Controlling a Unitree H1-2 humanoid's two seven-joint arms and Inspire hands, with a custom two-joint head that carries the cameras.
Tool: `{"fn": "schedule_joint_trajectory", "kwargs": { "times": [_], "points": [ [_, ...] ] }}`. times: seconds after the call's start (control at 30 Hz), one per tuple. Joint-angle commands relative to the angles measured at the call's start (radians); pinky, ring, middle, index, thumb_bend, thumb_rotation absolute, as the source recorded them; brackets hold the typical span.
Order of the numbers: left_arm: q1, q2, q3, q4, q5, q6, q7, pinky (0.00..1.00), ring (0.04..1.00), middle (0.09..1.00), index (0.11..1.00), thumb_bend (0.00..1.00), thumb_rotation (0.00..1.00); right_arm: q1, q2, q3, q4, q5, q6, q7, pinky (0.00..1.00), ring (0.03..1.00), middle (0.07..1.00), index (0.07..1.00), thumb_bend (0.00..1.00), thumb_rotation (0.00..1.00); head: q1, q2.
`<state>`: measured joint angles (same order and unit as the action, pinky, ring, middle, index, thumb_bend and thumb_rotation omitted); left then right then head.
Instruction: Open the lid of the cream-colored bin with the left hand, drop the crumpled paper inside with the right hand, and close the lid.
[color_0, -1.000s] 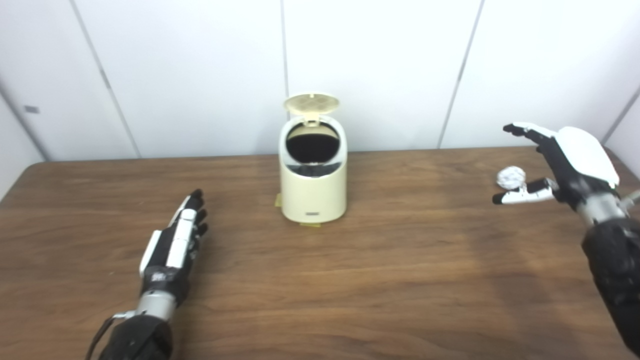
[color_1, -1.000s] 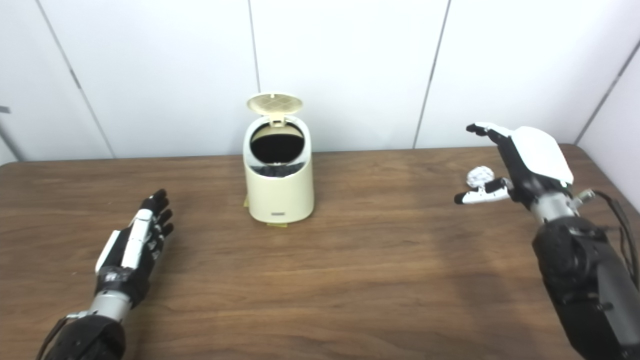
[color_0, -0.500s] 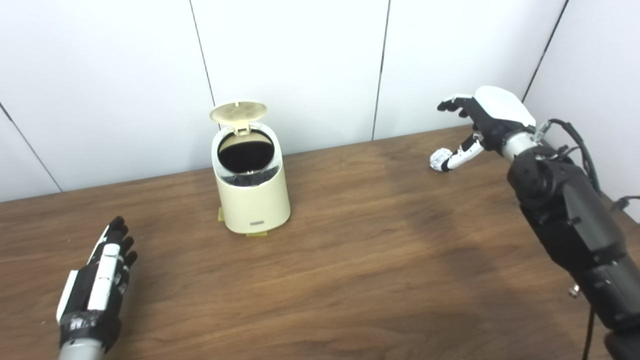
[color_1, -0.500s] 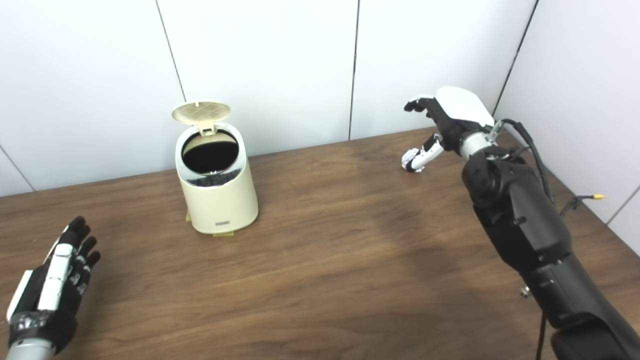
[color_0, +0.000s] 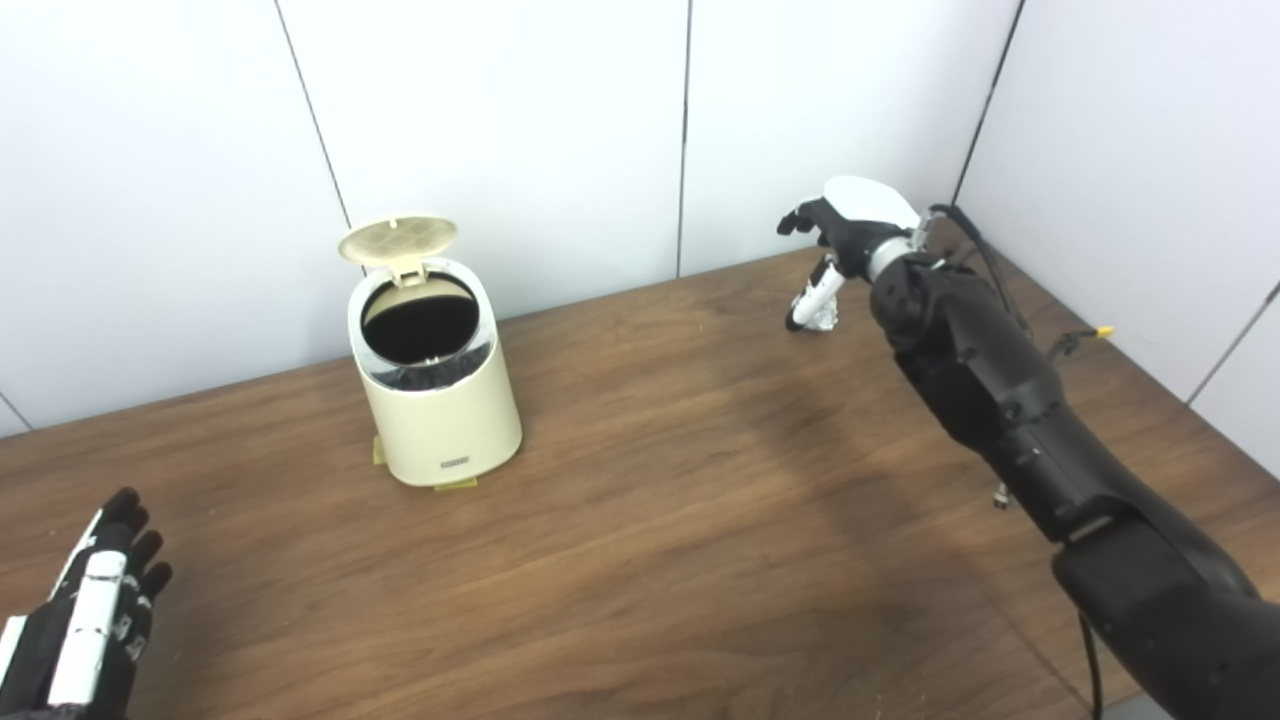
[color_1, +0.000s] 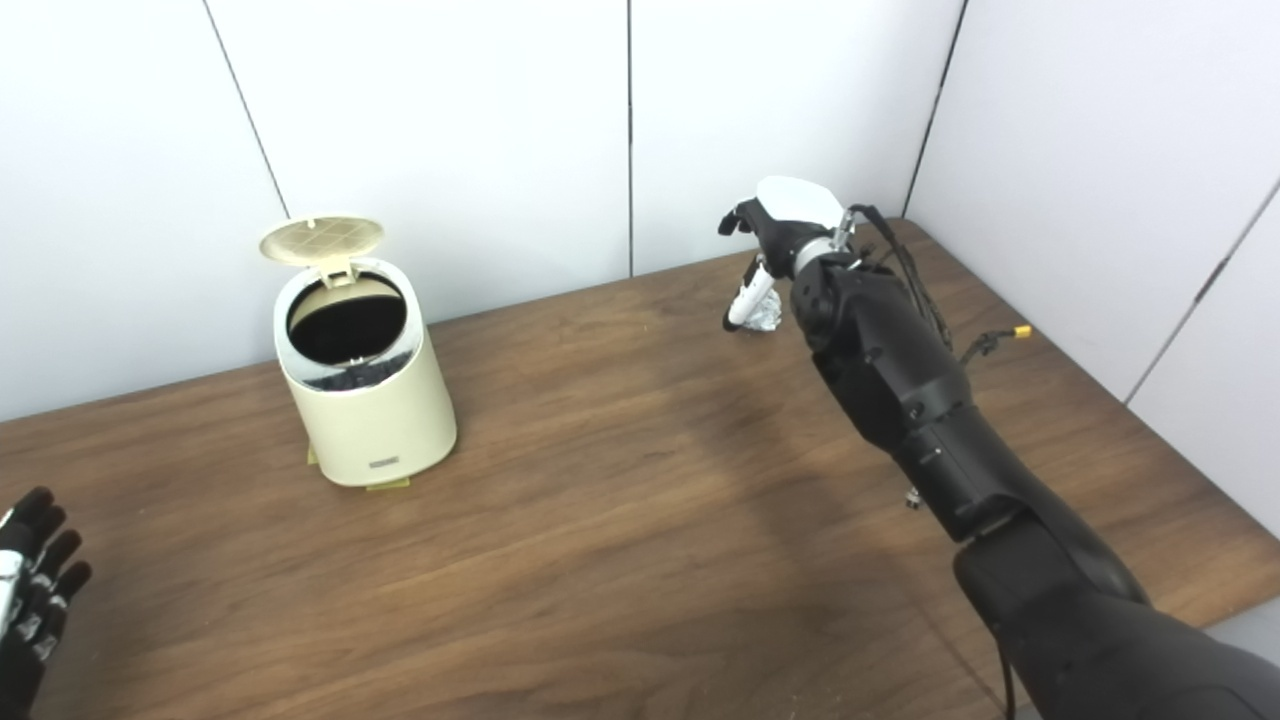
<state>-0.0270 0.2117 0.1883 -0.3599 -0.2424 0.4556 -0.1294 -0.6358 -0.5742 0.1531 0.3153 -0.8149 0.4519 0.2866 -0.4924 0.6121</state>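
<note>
The crumpled paper (color_0: 822, 315) lies at the far right of the wooden table (color_0: 700, 520), well apart from the bin. Nearest the viewer, at the bottom left, the left hand (color_0: 85, 625) is held above the table, fingers straight and slightly apart, holding nothing. Further back, the cream-colored bin (color_0: 432, 400) stands with its lid (color_0: 398, 238) tipped up and its dark mouth exposed. Farthest away, the right hand (color_0: 835, 240) hovers over the paper, fingers spread, thumb reaching down beside it, not yet gripping. The light ball could probably skid away or slip free if the fingers close off-centre.
</note>
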Motion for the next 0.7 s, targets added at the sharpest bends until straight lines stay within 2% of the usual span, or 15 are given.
{"fn": "schedule_joint_trajectory", "kwargs": {
  "times": [0.0,0.17,0.23,0.33,0.43,0.53,0.67],
  "points": [
    [-0.018,0.021,0.002,-0.043,-0.010,0.002,0.001,0.95,0.986,0.998,1.000,0.53,0.68,-0.071,-0.023,-0.001,0.009,0.000,-0.026,-0.056,0.61,0.737,0.829,0.736,0.87,0.05,0.000,0.002],
    [-0.015,0.033,-0.006,-0.047,-0.003,0.004,-0.001,0.92,0.976,0.995,1.000,0.54,0.67,-0.081,-0.021,0.007,0.055,0.009,-0.040,-0.113,0.60,0.729,0.812,0.723,0.88,0.04,-0.001,0.003],
    [-0.014,0.037,-0.008,-0.047,0.001,0.003,0.000,0.91,0.975,0.992,1.000,0.57,0.67,-0.081,-0.023,0.012,0.064,0.010,-0.045,-0.129,0.63,0.732,0.793,0.714,0.88,0.03,-0.001,0.002],
    [-0.012,0.041,-0.011,-0.051,0.003,0.003,0.001,0.91,0.973,0.987,1.000,0.58,0.68,-0.075,-0.026,0.013,0.064,0.012,-0.038,-0.142,0.65,0.749,0.791,0.706,0.88,0.02,-0.003,0.003],
    [-0.009,0.046,-0.012,-0.049,0.004,0.000,-0.002,0.91,0.970,0.985,1.000,0.60,0.68,-0.063,-0.029,0.009,0.060,0.019,-0.044,-0.168,0.66,0.727,0.762,0.691,0.88,0.00,0.000,0.004],
    [-0.004,0.051,-0.014,-0.045,0.009,-0.007,-0.005,0.89,0.961,0.975,1.000,0.61,0.68,-0.057,-0.036,0.020,0.067,0.010,-0.032,-0.176,0.56,0.664,0.699,0.680,0.87,0.00,0.004,0.006],
    [0.002,0.054,-0.012,-0.051,0.002,-0.008,-0.010,0.88,0.945,0.959,1.000,0.61,0.66,-0.045,-0.039,0.029,0.064,0.008,-0.026,-0.176,0.56,0.652,0.689,0.678,0.87,0.00,0.007,0.007]
  ]
}}
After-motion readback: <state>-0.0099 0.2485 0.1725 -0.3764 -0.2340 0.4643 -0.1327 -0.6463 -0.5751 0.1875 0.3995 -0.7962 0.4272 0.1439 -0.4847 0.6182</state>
